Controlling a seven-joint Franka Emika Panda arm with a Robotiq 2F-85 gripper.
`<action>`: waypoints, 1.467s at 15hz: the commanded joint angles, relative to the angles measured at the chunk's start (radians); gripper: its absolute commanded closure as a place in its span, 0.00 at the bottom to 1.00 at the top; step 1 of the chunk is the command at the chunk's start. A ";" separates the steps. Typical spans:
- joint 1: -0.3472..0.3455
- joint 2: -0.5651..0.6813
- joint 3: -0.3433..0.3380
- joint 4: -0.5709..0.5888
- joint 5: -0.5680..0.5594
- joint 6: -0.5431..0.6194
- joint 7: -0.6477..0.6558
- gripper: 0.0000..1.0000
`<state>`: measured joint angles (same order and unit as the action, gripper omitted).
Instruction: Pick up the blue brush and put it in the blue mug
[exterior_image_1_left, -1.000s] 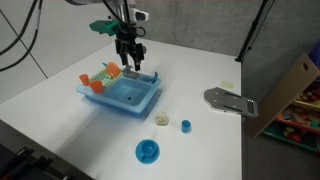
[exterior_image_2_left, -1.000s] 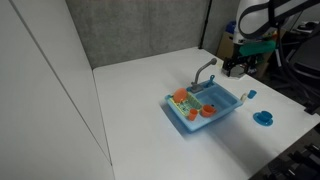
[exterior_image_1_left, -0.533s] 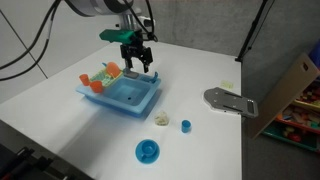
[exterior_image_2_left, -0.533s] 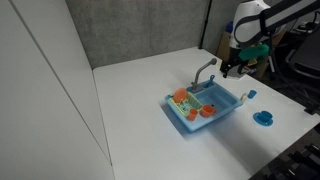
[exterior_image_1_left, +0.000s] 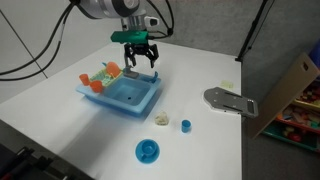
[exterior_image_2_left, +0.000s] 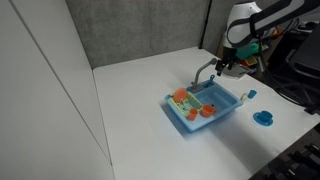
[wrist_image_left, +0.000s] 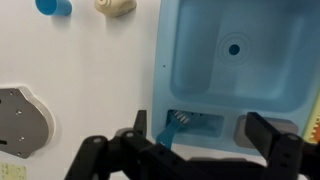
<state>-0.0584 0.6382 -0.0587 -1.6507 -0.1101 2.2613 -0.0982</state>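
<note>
The blue brush (wrist_image_left: 171, 130) lies slanted in a small recess on the rim of the light-blue toy sink (wrist_image_left: 200, 60), bristles toward the basin. My gripper (wrist_image_left: 200, 135) hangs open well above that rim. Its left finger stands beside the brush handle, and the right finger is far to the right. In both exterior views the gripper (exterior_image_1_left: 138, 60) (exterior_image_2_left: 222, 66) hovers over the sink's back edge near the grey faucet (exterior_image_2_left: 203, 72). The blue mug (exterior_image_1_left: 148, 151) (exterior_image_2_left: 264, 117) stands on the white table, apart from the sink.
Orange cups (exterior_image_1_left: 96, 86) (exterior_image_2_left: 181, 97) sit at one end of the sink (exterior_image_1_left: 130, 95). A tiny teal cup (exterior_image_1_left: 185, 125) (wrist_image_left: 53, 6) and a cream piece (exterior_image_1_left: 161, 119) (wrist_image_left: 115, 6) lie between sink and mug. A grey plate (exterior_image_1_left: 230, 101) (wrist_image_left: 22, 120) rests near the table's edge.
The gripper has shifted sideways along the sink's back edge toward the brush, jaws still open. Nothing on the table has moved.
</note>
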 joint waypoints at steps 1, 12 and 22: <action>-0.044 0.079 0.041 0.117 0.018 -0.027 -0.133 0.00; -0.105 0.211 0.089 0.313 0.021 -0.143 -0.364 0.00; -0.093 0.196 0.076 0.247 -0.011 -0.051 -0.364 0.00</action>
<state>-0.1433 0.8272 0.0132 -1.4057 -0.1088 2.1804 -0.4290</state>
